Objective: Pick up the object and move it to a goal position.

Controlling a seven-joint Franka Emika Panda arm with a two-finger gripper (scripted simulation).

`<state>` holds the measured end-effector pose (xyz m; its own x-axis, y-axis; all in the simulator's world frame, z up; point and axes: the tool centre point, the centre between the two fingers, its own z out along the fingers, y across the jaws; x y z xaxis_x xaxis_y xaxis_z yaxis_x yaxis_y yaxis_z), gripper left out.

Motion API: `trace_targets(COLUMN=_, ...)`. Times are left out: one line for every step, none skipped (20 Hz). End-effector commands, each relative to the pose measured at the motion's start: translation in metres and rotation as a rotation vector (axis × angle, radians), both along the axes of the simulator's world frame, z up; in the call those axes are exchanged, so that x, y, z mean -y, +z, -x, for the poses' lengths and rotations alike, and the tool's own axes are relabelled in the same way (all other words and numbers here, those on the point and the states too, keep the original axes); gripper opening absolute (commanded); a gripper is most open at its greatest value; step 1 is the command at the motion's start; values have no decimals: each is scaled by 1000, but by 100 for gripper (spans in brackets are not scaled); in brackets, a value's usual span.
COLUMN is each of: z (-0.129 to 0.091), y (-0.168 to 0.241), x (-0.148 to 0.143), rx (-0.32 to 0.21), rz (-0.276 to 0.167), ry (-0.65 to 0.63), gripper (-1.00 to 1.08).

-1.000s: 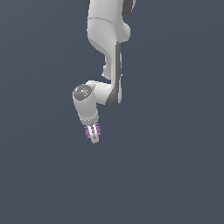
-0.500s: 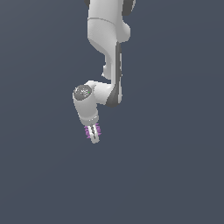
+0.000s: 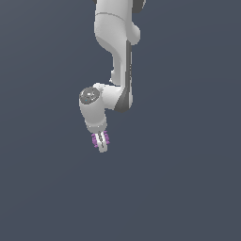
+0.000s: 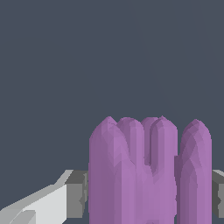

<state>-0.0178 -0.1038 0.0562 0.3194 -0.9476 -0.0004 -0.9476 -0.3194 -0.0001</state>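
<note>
- The gripper (image 3: 100, 143) is closed on the purple object (image 3: 100, 139), with a white finger on each side of it; purple ridges stick out past the fingers on both sides in the exterior view.
- In the wrist view the object (image 4: 148, 170) fills the lower middle, its rounded ridges standing side by side. A finger (image 4: 48, 203) presses against one flank and the grey edge of the other finger's pad shows at the far flank.
- The object is in the jaws, below the arm (image 3: 115, 61), which reaches down from the top of the exterior view. Whether it hangs clear of a surface or sits just above one I cannot tell: the background is one flat grey, with no tabletop edge, corner or shadow to place it by.
- Step in hand, as I judge it: the pick is done and this is the carry toward the goal.
- No goal marker shows in either view, so how far the carry has to go cannot be read.
- The next move calls for a steady grip while the arm travels. The ridged sides give the pads uneven contact, so a smooth motion without sharp wrist turns would be safer.
- The risk is the object twisting or slipping between the fingers; release should wait until the goal is reached.
</note>
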Motion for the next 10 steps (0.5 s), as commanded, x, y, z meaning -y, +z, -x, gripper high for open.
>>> trace_targets(z=0, y=12, x=-3, rx=1, rz=-1, ry=0, gripper=-100)
trace_targets(z=0, y=18, x=-5, rx=1, rz=-1, ry=0, gripper=-100)
trace_targets(z=1, y=25, x=-7, rx=1, rz=-1, ry=0, gripper=-100)
trace_targets(z=1, y=33, x=-10, rx=1, rz=-1, ry=0, gripper=-100)
trace_targets(z=1, y=41, x=-12, rx=1, rz=-1, ry=0, gripper=-100)
trace_targets(z=2, y=49, x=-15, rx=1, rz=-1, ry=0, gripper=-100)
trace_targets(z=2, y=58, x=-17, rx=1, rz=-1, ry=-1, gripper=-100)
trace_targets(z=2, y=68, x=-20, rx=1, rz=-1, ry=-1, gripper=-100)
trace_targets(z=3, y=79, x=-23, rx=1, rz=-1, ry=-1, gripper=-100)
trace_targets(z=3, y=90, x=-26, rx=1, rz=-1, ry=-1, gripper=-100)
